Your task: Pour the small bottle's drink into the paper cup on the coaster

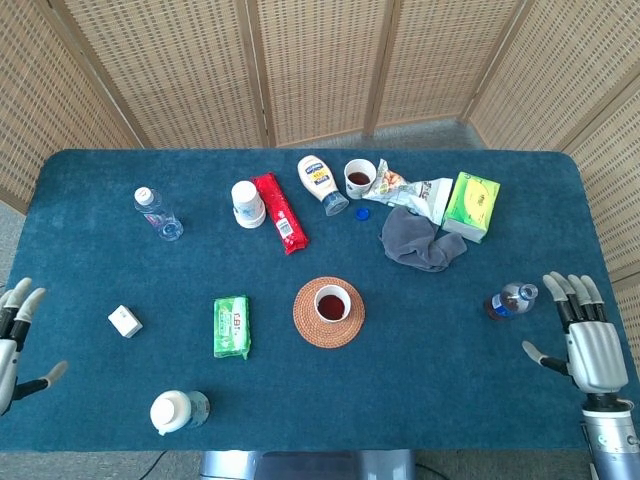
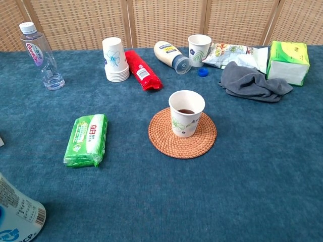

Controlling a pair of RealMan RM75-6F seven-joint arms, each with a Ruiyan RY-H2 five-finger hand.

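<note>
A paper cup (image 1: 331, 302) (image 2: 186, 113) holding dark drink stands on a round woven coaster (image 1: 307, 325) (image 2: 202, 142) mid-table. The small bottle (image 1: 510, 300) stands upright at the table's right side, without a cap, a little dark liquid in it. My right hand (image 1: 584, 340) is open just right of the bottle, fingers spread, not touching it. At the left edge my left hand (image 1: 14, 335) is open and holds nothing. Neither hand nor the small bottle shows in the chest view.
At the back: a clear water bottle (image 1: 157, 213), stacked paper cups (image 1: 247, 204), a red packet (image 1: 279, 212), a mayonnaise bottle (image 1: 322, 184), a second cup (image 1: 359, 178), a blue cap (image 1: 363, 213), a snack bag (image 1: 420, 190), a grey cloth (image 1: 419, 238), a green box (image 1: 472, 204). Nearer: a green tissue pack (image 1: 231, 327), a white block (image 1: 125, 321), a white-capped bottle (image 1: 176, 410).
</note>
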